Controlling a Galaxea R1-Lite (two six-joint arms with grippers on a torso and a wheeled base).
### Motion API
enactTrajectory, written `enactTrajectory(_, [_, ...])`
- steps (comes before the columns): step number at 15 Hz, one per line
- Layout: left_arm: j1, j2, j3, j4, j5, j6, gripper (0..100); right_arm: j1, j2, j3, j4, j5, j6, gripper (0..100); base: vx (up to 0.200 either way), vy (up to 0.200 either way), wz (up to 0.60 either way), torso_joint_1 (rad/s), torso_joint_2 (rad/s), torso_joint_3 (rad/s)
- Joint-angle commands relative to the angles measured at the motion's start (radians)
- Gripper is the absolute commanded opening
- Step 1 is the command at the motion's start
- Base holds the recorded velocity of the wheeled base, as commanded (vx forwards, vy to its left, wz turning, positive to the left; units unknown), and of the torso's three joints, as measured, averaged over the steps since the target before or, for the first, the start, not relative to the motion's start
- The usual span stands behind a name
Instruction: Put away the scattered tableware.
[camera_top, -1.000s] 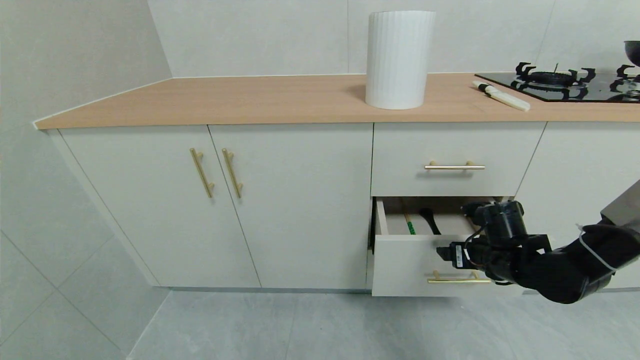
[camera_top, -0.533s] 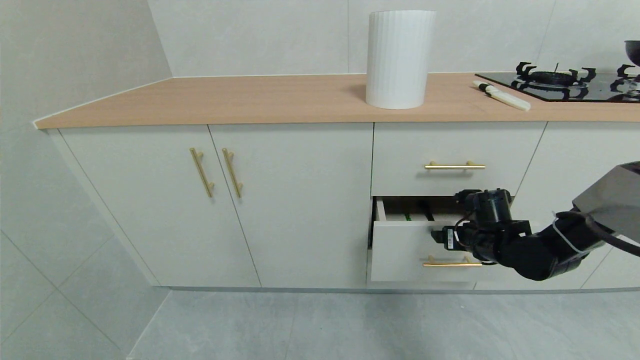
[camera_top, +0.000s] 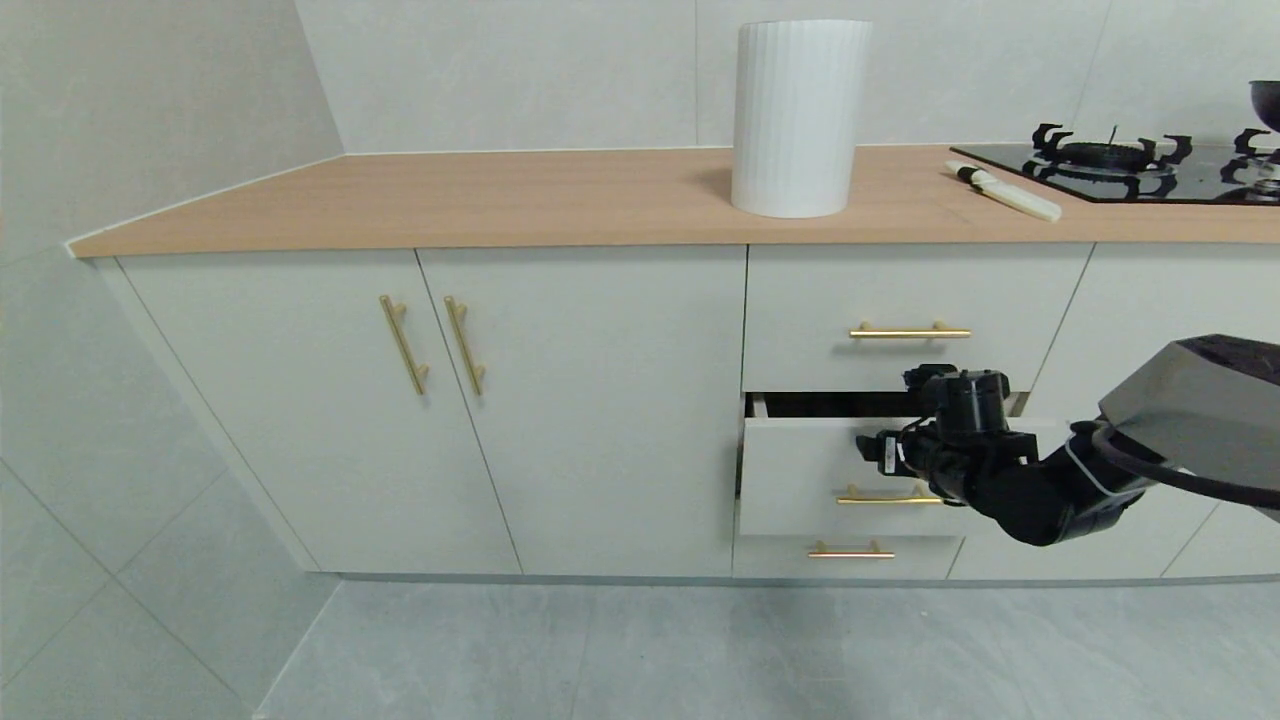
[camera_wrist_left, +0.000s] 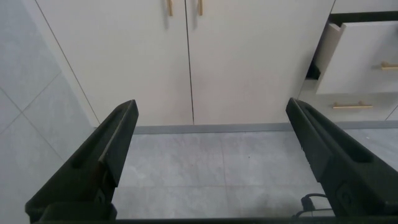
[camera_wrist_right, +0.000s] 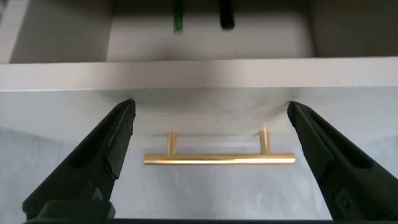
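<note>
Drawer (camera_top: 800, 470) below the white canister (camera_top: 795, 115) stood slightly ajar, utensils (camera_wrist_right: 225, 15) inside; it looked rigid and easy-sliding, so you could take its gold handle (camera_wrist_right: 219, 159), right gripper (camera_wrist_right: 214, 143) fingers apart.

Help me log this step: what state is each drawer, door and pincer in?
Top drawer: shut.
Middle drawer: ajar, a dark gap above its front.
Bottom drawer: shut.
Cabinet doors: shut.
Left pincer: open, empty.
Right pincer: open, empty, facing the middle drawer.
</note>
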Motion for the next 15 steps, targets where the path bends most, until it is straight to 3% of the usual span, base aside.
enactTrajectory(1, [0.000, 0.002, 0.000, 0.000, 0.000, 0.000, 100, -0.006, 0.033, -0.027, -0.005, 0.000, -0.001, 100, 0.000, 0.000, 0.00, 0.000, 0.00, 0.000])
enactTrajectory(8, [0.000, 0.002, 0.000, -0.001, 0.000, 0.000, 100, -0.043, 0.101, -0.105, -0.062, -0.008, 0.008, 100, 0.000, 0.000, 0.00, 0.000, 0.00, 0.000])
enactTrajectory(15, [0.000, 0.002, 0.000, 0.000, 0.000, 0.000, 100, -0.056, 0.173, -0.233, -0.067, -0.085, 0.080, 100, 0.000, 0.000, 0.00, 0.000, 0.00, 0.000])
